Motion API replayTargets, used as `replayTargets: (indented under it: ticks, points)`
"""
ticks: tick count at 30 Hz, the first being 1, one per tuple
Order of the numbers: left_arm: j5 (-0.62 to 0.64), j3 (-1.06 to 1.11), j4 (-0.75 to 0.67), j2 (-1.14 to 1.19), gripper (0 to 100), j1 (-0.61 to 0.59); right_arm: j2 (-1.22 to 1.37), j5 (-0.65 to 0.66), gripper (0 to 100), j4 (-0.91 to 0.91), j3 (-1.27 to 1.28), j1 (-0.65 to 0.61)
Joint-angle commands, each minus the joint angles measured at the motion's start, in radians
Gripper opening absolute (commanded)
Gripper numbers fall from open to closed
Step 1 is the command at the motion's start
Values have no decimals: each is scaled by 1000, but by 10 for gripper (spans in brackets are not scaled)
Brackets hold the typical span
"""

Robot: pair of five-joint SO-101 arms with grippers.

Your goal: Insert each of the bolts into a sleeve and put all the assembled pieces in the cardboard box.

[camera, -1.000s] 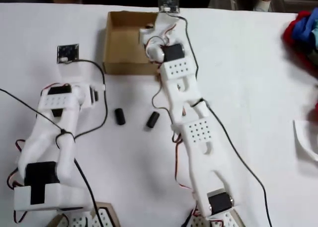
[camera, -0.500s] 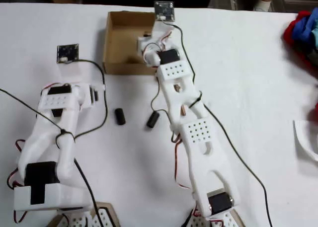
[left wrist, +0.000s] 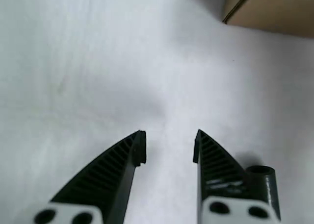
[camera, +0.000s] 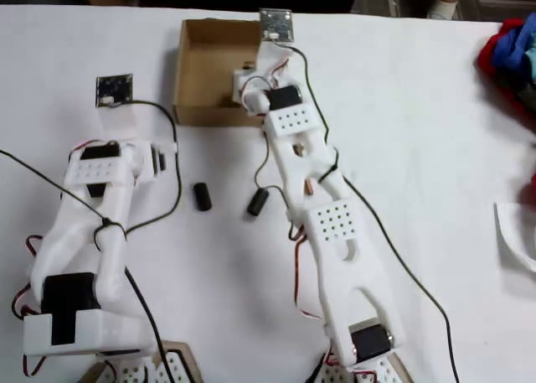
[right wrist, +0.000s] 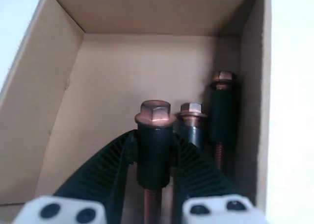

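Observation:
My right gripper (right wrist: 153, 141) is shut on a black sleeve with a copper bolt (right wrist: 154, 150) through it, held upright inside the cardboard box (right wrist: 98, 87). Two more assembled pieces (right wrist: 192, 122) (right wrist: 223, 113) lean against the box wall close beside it. From above, the right gripper (camera: 244, 80) hangs over the box (camera: 201, 69). Two loose black sleeves (camera: 202, 196) (camera: 258, 202) lie on the table between the arms. My left gripper (left wrist: 169, 146) is open just above the white table with nothing between its fingers. A black sleeve (left wrist: 264, 181) stands beside one of its fingers.
The left gripper (camera: 161, 160) sits to the left of the loose sleeves, below the box's near corner (left wrist: 270, 11). Black cables trail across the table near both arms. Coloured cloth (camera: 509, 52) lies at the far right edge.
The right arm has tipped its gripper further down into the box, a little toward the box's middle, still holding the assembled piece. The left arm has not moved.

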Motion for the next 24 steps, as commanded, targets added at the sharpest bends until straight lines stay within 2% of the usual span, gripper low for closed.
replayTargets:
  ticks: [1,10,14,16,24]
  points:
    - [6,-15,-11,-3,173,5,-25,-9,22,-24,6,-22]
    - [6,-15,-11,-3,173,5,-27,32,36,-35,2,-35]
    - [6,-15,-11,-3,173,5,-31,31,188,-19,3,-31]
    - [6,-15,-11,-3,173,5,-36,38,228,-19,0,-33]
    - [6,-15,-11,-3,173,5,-65,41,148,22,-138,30]
